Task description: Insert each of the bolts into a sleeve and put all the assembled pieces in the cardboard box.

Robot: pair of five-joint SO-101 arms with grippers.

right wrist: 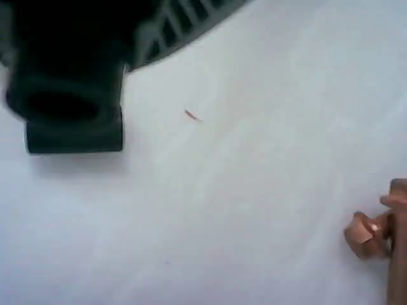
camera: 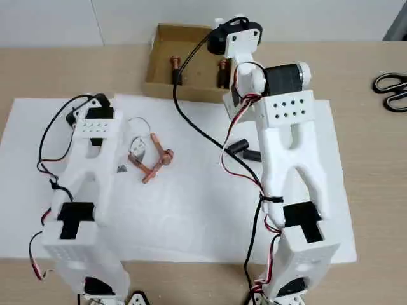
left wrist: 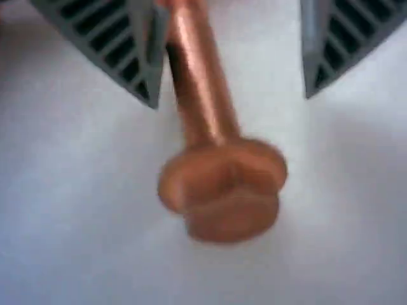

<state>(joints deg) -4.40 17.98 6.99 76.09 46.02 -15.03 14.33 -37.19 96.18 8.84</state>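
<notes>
Wooden tabletop [camera: 369, 159], white sheet [camera: 191, 210] over its middle, cardboard box [camera: 162, 57] at the far edge. Close up at the left wrist — left end effector [left wrist: 229, 98] spread wide astride a bolt [left wrist: 219, 190] on the sheet. At the right wrist — sleeve [right wrist: 70, 114] beside right end effector [right wrist: 137, 32], opening impossible to tell.

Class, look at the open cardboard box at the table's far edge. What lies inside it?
Inside the brown cardboard box lie two copper bolts fitted in black sleeves, one left, one right. A white robot arm covers the right corner; anything there is hidden.
</notes>
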